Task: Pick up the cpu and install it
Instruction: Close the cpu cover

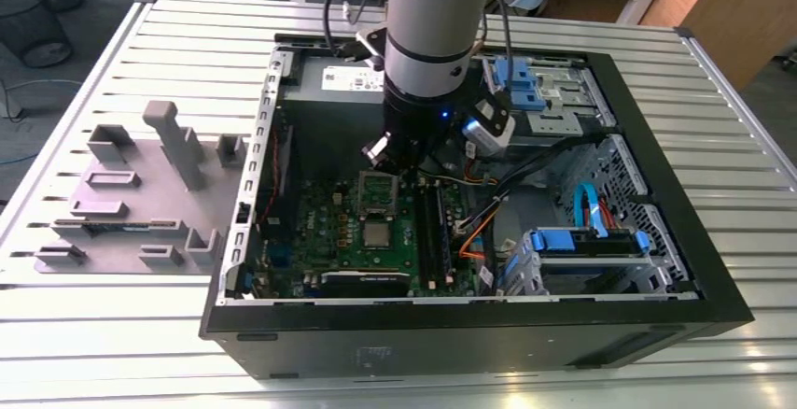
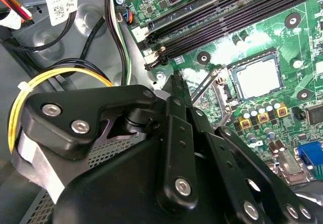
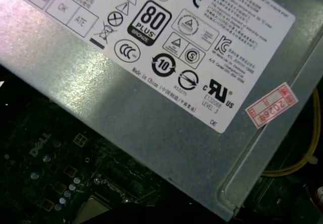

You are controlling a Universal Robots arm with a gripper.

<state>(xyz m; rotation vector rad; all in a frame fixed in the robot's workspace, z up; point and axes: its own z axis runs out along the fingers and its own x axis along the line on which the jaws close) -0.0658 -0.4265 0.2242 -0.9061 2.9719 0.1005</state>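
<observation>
An open PC case lies on its side on a slatted tabletop, so its green motherboard faces up for work from above. The cpu, a pale silver square, sits in its socket with the dark retention frame apparently swung open just beside it. The arm's gripper hovers low over that frame; its fingers are shut and hold nothing. Grey holder blocks stand right beside the case.
</observation>
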